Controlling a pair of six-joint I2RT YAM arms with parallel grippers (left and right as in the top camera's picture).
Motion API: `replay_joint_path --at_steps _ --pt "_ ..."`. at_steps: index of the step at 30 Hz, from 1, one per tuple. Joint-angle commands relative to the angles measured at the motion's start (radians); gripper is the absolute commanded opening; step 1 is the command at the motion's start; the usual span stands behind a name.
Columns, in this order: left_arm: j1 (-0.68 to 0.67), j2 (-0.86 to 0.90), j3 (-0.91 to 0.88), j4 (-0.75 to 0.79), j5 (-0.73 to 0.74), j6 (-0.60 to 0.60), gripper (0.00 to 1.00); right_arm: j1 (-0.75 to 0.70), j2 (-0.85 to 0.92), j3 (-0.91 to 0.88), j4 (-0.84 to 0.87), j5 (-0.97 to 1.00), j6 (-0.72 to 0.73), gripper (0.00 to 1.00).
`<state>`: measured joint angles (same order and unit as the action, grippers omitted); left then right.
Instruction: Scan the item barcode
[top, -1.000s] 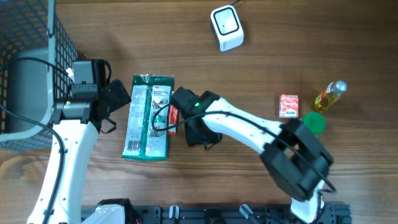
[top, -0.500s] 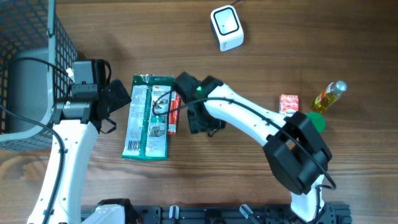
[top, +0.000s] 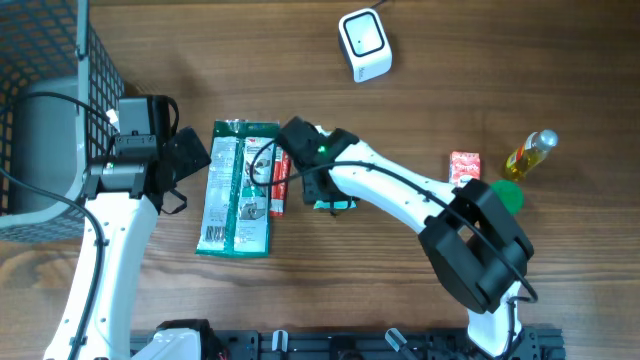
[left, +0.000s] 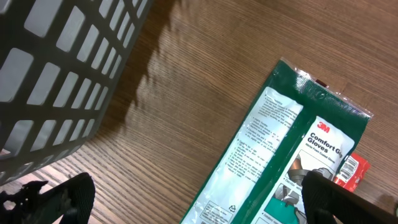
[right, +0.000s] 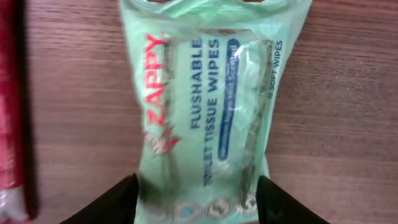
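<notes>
Nothing has been scanned yet: the wipes pack (right: 205, 118) lies flat on the desk (top: 500, 60), well apart from the scanner (top: 363, 42). Its lower end is straddled by the right pincer (right: 199, 199), though an actual grip cannot be told. The left pincer (left: 196, 199) is spread wide, holding nothing.

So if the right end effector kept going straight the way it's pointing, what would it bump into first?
Probably the green pack of wipes, lying on the table straight ahead of the right end effector, between its fingers. How close it is, I cannot tell.
</notes>
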<state>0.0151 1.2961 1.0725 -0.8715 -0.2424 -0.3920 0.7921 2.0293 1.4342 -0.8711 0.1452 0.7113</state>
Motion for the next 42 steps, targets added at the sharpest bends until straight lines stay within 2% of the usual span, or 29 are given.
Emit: replay_joint_path --at_steps 1,4,6,7,10,11,12,15,18,22,26,28,30,32,35,39,42 --pt "0.004 0.002 0.009 0.002 -0.013 -0.013 1.00 0.007 0.003 -0.042 0.053 0.050 -0.052 0.59" --pt "0.004 0.002 0.009 0.002 -0.013 -0.013 1.00 0.007 0.010 -0.055 0.084 0.050 -0.056 0.59" --pt "0.004 0.002 0.009 0.002 -0.013 -0.013 1.00 0.007 0.011 -0.075 0.105 0.041 -0.056 0.55" --pt "0.004 0.002 0.009 0.002 -0.013 -0.013 1.00 0.007 0.011 -0.083 0.105 0.034 -0.057 0.51" --pt "0.004 0.002 0.009 0.002 -0.013 -0.013 1.00 0.002 0.006 -0.084 0.102 0.016 -0.060 0.29" --pt "0.004 0.002 0.010 0.002 -0.013 -0.013 1.00 -0.006 0.000 -0.078 0.100 -0.002 -0.071 0.18" --pt "0.004 0.002 0.009 0.002 -0.013 -0.013 1.00 -0.024 -0.017 -0.069 0.100 -0.047 -0.106 0.13" --pt "0.004 0.002 0.009 0.002 -0.013 -0.013 1.00 -0.101 -0.102 -0.058 0.099 -0.229 -0.161 0.12" --pt "0.004 0.002 0.009 0.002 -0.013 -0.013 1.00 -0.200 -0.182 -0.058 0.110 -0.503 -0.227 0.12" --pt "0.004 0.002 0.009 0.002 -0.013 -0.013 1.00 -0.286 -0.185 -0.077 0.180 -0.866 -0.338 0.14" --pt "0.004 0.002 0.009 0.002 -0.013 -0.013 1.00 -0.288 -0.167 -0.229 0.455 -0.987 -0.258 0.13" --pt "0.004 0.002 0.009 0.002 -0.013 -0.013 1.00 -0.286 -0.156 -0.339 0.678 -1.057 -0.169 0.13" --pt "0.004 0.002 0.009 0.002 -0.013 -0.013 1.00 -0.287 -0.144 -0.434 0.862 -1.076 -0.089 0.13" --pt "0.004 0.002 0.009 0.002 -0.013 -0.013 1.00 -0.287 -0.134 -0.493 0.955 -1.044 -0.035 0.13" --pt "0.004 0.002 0.009 0.002 -0.013 -0.013 1.00 -0.288 -0.123 -0.541 0.975 -0.917 -0.023 0.14" --pt "0.004 0.002 0.009 0.002 -0.013 -0.013 1.00 -0.288 -0.099 -0.552 0.975 -0.883 -0.023 0.14" --pt "0.004 0.002 0.009 0.002 -0.013 -0.013 1.00 -0.288 -0.093 -0.552 0.971 -0.857 -0.027 0.27"
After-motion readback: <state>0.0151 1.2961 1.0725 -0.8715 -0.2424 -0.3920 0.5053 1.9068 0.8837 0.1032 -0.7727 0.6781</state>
